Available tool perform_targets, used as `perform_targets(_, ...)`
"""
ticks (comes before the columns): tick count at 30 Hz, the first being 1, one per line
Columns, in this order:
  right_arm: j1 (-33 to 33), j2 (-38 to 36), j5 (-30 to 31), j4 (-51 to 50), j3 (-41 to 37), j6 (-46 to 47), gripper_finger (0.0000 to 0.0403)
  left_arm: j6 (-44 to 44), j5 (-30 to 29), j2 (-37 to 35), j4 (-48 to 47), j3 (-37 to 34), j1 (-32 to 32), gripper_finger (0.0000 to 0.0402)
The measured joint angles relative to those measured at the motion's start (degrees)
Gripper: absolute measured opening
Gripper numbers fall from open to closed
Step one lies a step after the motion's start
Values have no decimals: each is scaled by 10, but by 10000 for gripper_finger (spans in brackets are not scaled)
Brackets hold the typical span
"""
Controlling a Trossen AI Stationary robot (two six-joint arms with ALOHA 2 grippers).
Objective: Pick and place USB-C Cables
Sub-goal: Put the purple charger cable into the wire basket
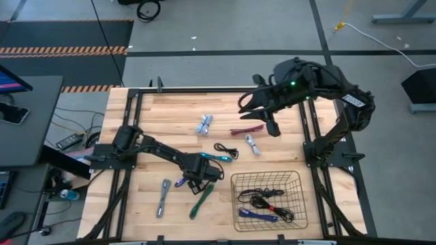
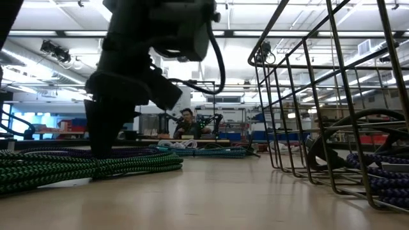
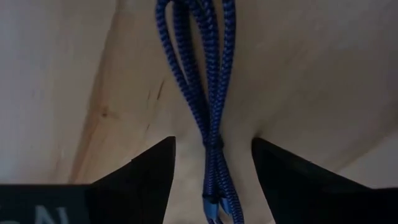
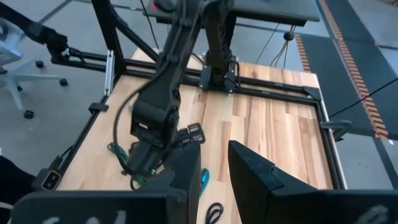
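My left gripper points down at the table, open, with one finger on each side of a blue braided cable bundle that lies flat on the wood; I see no touch. In the high view this gripper stands beside the blue bundle and above a green one. Other cables lie loose: grey, teal, black, silver-white, red, light blue. My right gripper hangs high over the far right, open, with nothing between its fingers.
A brass-coloured wire basket stands at the near right with black, red and blue cables in it; it also fills the right of the low view. Black rails frame the wooden table. A person sits far behind the table.
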Motion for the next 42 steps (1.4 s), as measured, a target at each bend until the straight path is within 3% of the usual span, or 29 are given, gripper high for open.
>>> perform_targets(5,0,-18,3,5,0,0,87,6,8,2,3,-1,5,187)
perform_targets(8,0,-24,5,5,0,0,87,10,12,-3,4,-2,13,130)
perform_targets(11,0,-32,5,9,0,0,87,18,18,-11,7,-3,23,46)
perform_targets(13,0,-36,6,12,0,0,87,19,17,-15,8,-5,31,20)
perform_targets(19,0,-45,26,11,0,0,87,22,8,-62,10,0,54,19)
perform_targets(23,-1,-48,36,11,0,0,87,33,-22,-105,13,39,62,19)
perform_targets(28,-2,-49,38,14,0,0,87,103,-92,-126,14,145,65,19)
perform_targets(33,-2,-49,65,19,0,0,87,204,-121,-119,22,263,67,18)
perform_targets(39,-2,-49,100,22,0,0,87,272,-120,-104,56,326,77,18)
perform_targets(42,-2,-49,117,27,0,0,87,288,-92,-97,90,331,79,18)
